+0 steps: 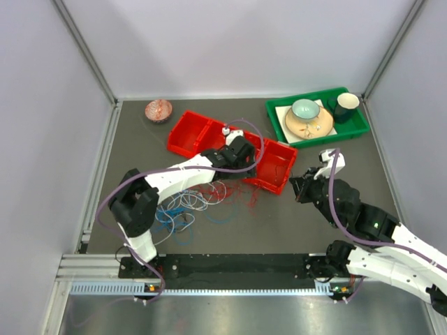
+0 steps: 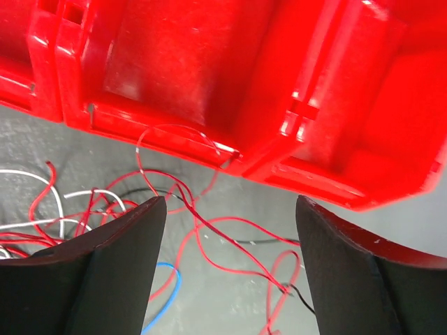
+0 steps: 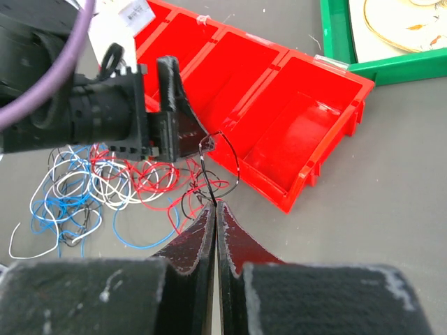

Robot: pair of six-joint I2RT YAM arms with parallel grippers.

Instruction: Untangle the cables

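The cables (image 1: 199, 199) lie in a loose tangle of red, white, blue and black wire on the dark table, just in front of the red tray (image 1: 202, 132). My left gripper (image 1: 241, 159) is open and empty, held over the tray's front edge (image 2: 209, 139). Red cables (image 2: 212, 233) lie on the table between its fingers. My right gripper (image 1: 300, 188) sits to the right of the tray. It is shut (image 3: 215, 204) on a thin black cable (image 3: 235, 164) that loops up from the jaw tips towards the tangle (image 3: 105, 178).
A green tray (image 1: 353, 129) at the back right holds a plate, a pale bowl (image 1: 305, 108) and a dark cup (image 1: 346, 105). A small pinkish bowl (image 1: 158, 109) stands at the back left. Walls enclose the table on three sides.
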